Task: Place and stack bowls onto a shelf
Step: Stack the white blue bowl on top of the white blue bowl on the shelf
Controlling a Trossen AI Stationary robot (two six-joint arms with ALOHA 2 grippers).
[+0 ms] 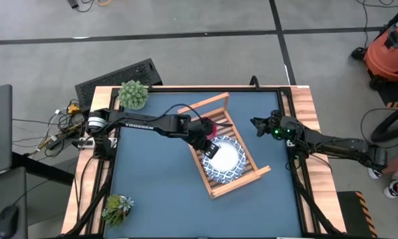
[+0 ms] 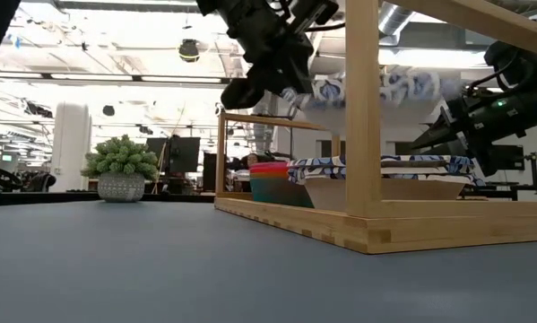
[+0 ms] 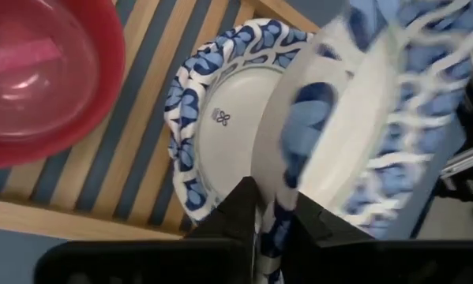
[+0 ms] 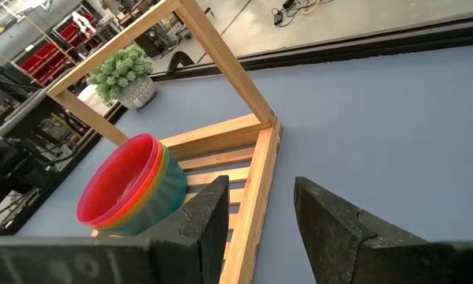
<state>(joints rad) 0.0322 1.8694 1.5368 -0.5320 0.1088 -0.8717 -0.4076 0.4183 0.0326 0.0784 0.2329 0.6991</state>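
In the middle of the high view, the left gripper pinches the rim of a white dish with blue leaf marks, held tilted above a matching dish lying on the wooden shelf. The red-topped bowl stack sits on the shelf too. The right gripper, at the right, is open and empty

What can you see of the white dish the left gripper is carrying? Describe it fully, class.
The held dish is wide, shallow and white with a blue-patterned rim, looking like thin paper. The left gripper pinches its rim, so it hangs tilted above the matching dish lying flat on the wooden shelf. In the low view it is clear of that dish. The stacked bowls sit beside it, untouched.
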